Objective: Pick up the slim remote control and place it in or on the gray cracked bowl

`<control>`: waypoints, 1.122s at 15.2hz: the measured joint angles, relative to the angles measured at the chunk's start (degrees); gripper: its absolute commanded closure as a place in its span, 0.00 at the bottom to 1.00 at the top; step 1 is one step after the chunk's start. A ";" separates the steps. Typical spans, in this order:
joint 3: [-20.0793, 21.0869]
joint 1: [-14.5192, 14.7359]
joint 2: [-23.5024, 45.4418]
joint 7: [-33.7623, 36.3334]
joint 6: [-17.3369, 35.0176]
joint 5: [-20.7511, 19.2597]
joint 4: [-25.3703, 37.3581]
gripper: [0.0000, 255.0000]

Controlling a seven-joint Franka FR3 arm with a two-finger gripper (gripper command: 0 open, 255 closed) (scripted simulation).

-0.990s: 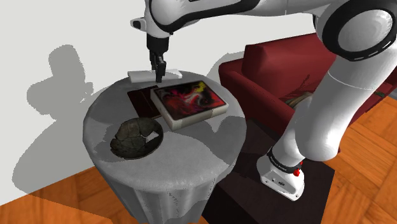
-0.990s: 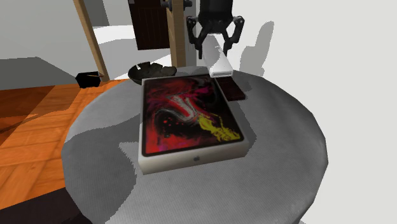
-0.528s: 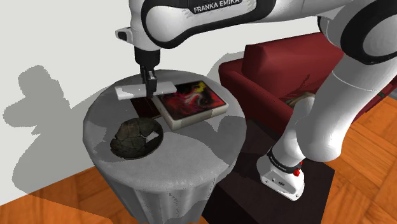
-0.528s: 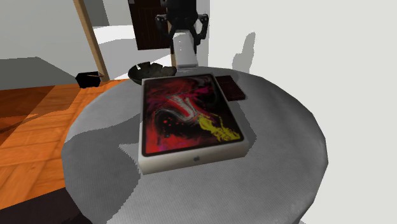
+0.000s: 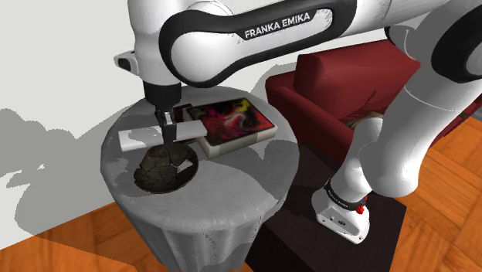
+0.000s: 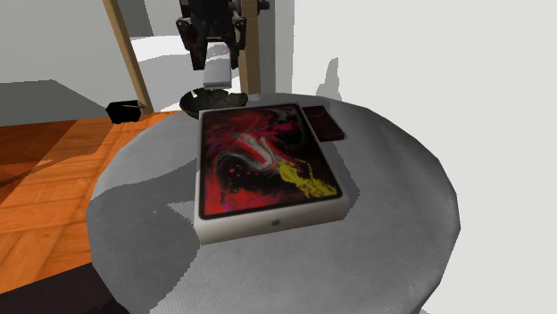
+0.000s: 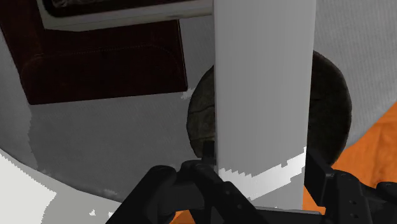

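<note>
Your claw (image 5: 164, 130) is pinching the slim white remote (image 5: 139, 140) across its width. In the wrist view the black fingers (image 7: 321, 178) clasp its two long edges. The remote is lifted clear of the round grey counter (image 5: 232, 181) and hangs above the dark cracked bowl (image 5: 162, 171). Seen from the hand camera, its long body crosses straight over the bowl's middle. The bowl sits on the counter toward the shoulder view's left, just beside a flat box (image 5: 232, 120) with a swirling red and black cover. A thin dark pad (image 6: 327, 123) lies on the counter against that box. A red sofa (image 5: 332, 85) stands behind the counter on the shoulder view's right, over a wooden floor (image 5: 452, 201).
</note>
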 measured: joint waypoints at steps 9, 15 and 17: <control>1.54 1.78 1.72 3.51 4.36 -0.76 -2.55 1.00; 1.53 1.85 3.22 3.54 8.50 -1.05 -5.23 1.00; 1.56 1.90 3.42 3.63 9.16 -1.11 -5.68 1.00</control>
